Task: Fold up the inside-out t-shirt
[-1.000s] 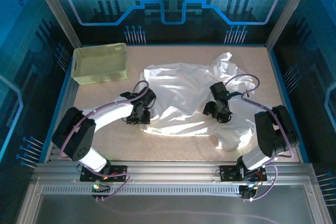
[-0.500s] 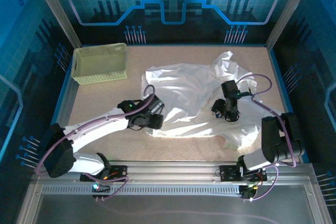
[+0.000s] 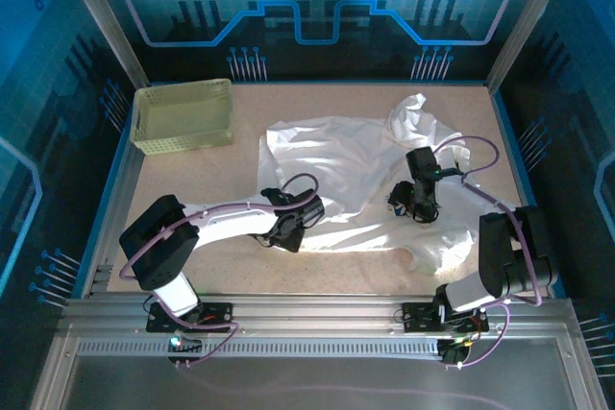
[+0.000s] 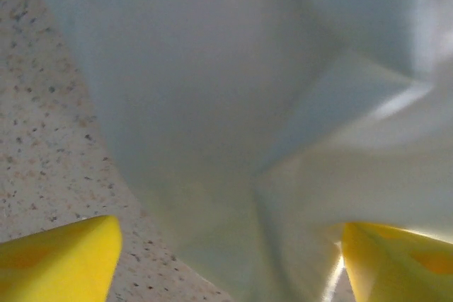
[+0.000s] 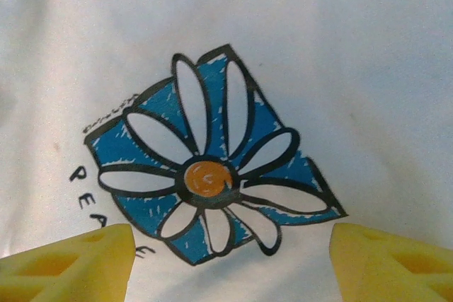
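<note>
The t-shirt [image 3: 336, 170] is found crumpled and spread over the middle and right half of the bench [image 3: 192, 180], reaching towards the far right corner and the near right edge. A basket [image 3: 183, 114] is noted at the far left corner, well apart from the cloth.

The left gripper [image 3: 306, 218] is placed low at the t-shirt's near left edge. In the left wrist view the left gripper [image 4: 226, 245] is seen with jaws wide apart; a fold of cloth lies between them, and nothing is pinched.

The right gripper [image 3: 408, 205] is positioned over the t-shirt's right part. In the right wrist view the right gripper [image 5: 230, 259] is likewise spread wide and empty, and a blue daisy graphic [image 5: 209, 175] is seen just beyond its tips.
</note>
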